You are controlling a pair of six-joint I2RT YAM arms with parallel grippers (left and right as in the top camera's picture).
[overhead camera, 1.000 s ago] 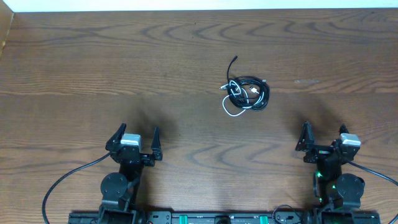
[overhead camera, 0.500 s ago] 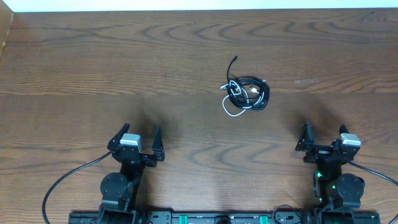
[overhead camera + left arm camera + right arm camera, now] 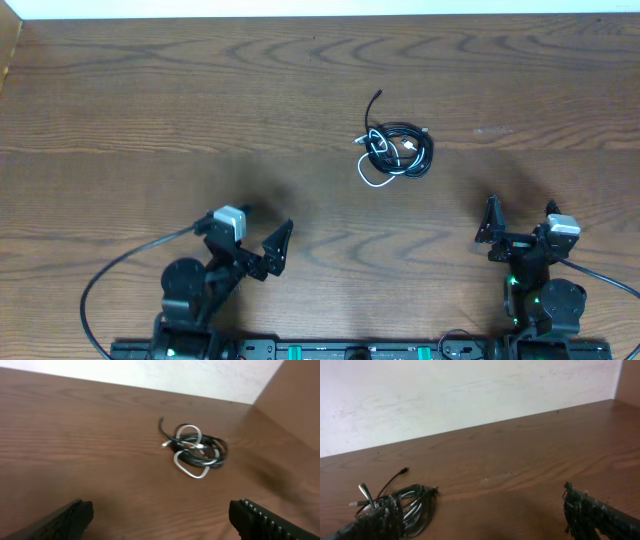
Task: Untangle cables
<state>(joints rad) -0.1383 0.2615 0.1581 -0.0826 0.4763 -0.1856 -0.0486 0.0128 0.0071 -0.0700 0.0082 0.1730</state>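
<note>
**Cables bundled on the table, both grippers open and well back**

Cables (image 3: 397, 152) lie in 1 small tangled bundle on a dark wooden table (image 3: 150, 100), right of its middle and toward the far edge. Black cord is coiled in several overlapping loops. A thin white cord threads through the coil, and 1 white loop pokes out on the side nearer the robot. A small white plug shows on top of the coil. 1 loose black end runs out of the bundle toward the far edge and ends in a small plug. How many black cords make up the coil cannot be told.

The left gripper (image 3: 266, 222) sits low at the near edge, left of centre, angled to the right toward the bundle. Its 2 fingers are spread wide with nothing between them. From the left wrist camera the bundle shows ahead, between and beyond the fingertips, well apart from them.

The right gripper (image 3: 520, 205) sits at the near edge on the right, pointing straight toward the far edge. Its fingers are also spread wide and hold nothing. From the right wrist camera the bundle lies ahead and off to the left, partly hidden behind the left finger.

A thick black wire (image 3: 120, 275) curves from the left arm toward the near edge. A white wall (image 3: 470, 390) stands behind the far edge of the table.
</note>
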